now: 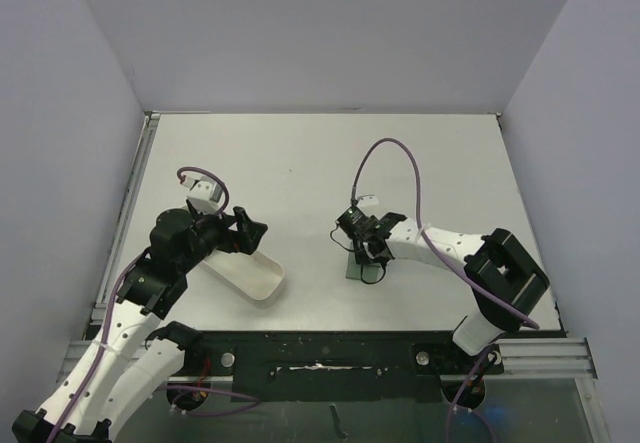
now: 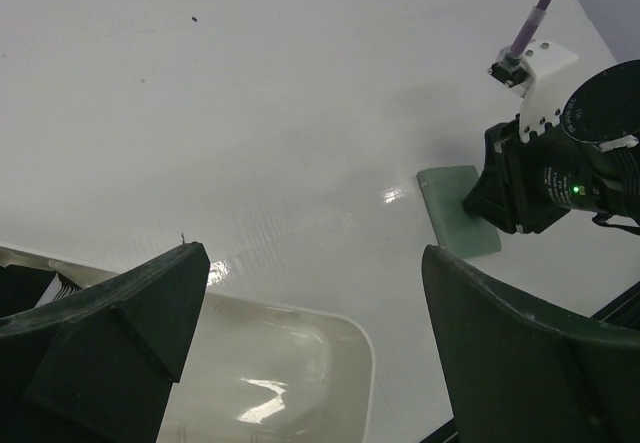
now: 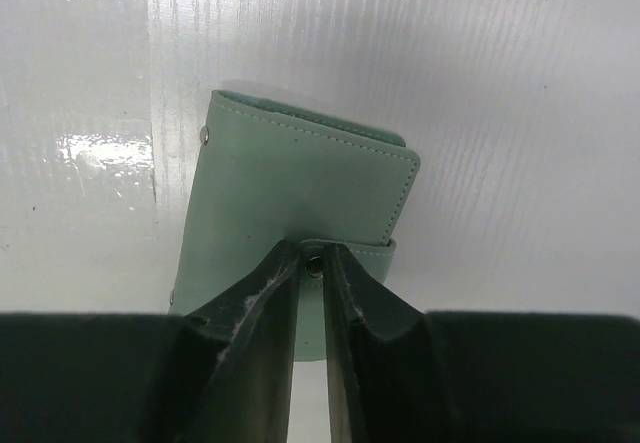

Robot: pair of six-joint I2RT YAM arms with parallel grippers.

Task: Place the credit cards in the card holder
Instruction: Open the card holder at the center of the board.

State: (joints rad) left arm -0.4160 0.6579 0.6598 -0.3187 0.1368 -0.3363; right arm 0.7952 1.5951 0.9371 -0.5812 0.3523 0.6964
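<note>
The sage-green card holder [image 3: 300, 178] lies folded flat on the white table, also seen in the overhead view [image 1: 354, 270] and the left wrist view [image 2: 450, 203]. My right gripper [image 3: 315, 255] presses down at its near edge, the fingers drawn close together around the metal snap on the small tab [image 3: 345, 263]. My left gripper [image 2: 312, 263] hovers open over the white tray [image 2: 365, 353], nothing between its fingers. The credit cards do not show clearly. A dark striped shape [image 2: 45, 285] sits at the tray's left end, mostly hidden behind my left finger.
The white oblong tray [image 1: 262, 281] lies at the front left, under my left gripper [image 1: 248, 235]. My right gripper [image 1: 360, 253] and its purple cable [image 1: 400, 153] stand at centre right. Grey walls enclose the table and a black rail [image 1: 320, 353] runs along the near edge.
</note>
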